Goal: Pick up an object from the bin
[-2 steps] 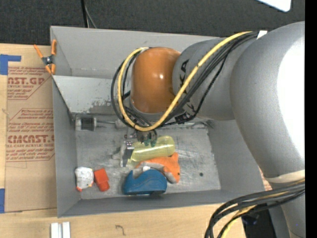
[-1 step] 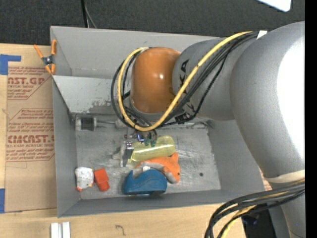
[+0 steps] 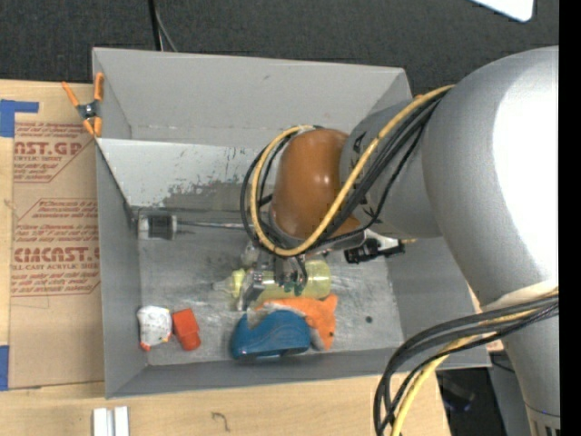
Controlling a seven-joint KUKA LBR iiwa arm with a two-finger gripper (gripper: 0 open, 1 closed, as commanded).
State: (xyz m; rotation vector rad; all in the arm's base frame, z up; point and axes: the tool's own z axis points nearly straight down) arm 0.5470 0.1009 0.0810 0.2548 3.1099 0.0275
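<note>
The bin point(image 3: 182, 271) is read as a clock face, 12 at the far wall. The arm point(image 3: 472, 189) is seen reaching in from 3 o'clock, w/ its orange wrist cover point(image 3: 304, 184) approx. over the ctr. Below that cover the fingers point(image 3: 270, 286) are placed low, a little toward 6 from ctr, at a pale yellow thing point(image 3: 320, 284) lying on the bin floor. Most of it shows at their 3 o'clock. A smaller pale bit point(image 3: 238, 283) shows at their 9; whether it is the same obj. cannot be told. How far the fingers are open, and whether anything is clamped, cannot be told either, since the tips are masked by wrist hardware and cables.

Just beside, toward 6, a blue rounded thing point(image 3: 268, 337) is found near the near wall, w/ an orange scrap point(image 3: 320, 316) touching it at its 2 o'clock. At 8 o'clock, well apart, a white crumpled thing point(image 3: 152, 323) and a small orange-red block point(image 3: 187, 329) are set side by side. At 10 a short dark cylinder point(image 3: 160, 227) is seen.

Progress, as judged: the approach looks done, but nothing is seen raised and every obj. is on the floor. A firm grip on the yellow thing and a lift clear of the bin are left to be shown.
</note>
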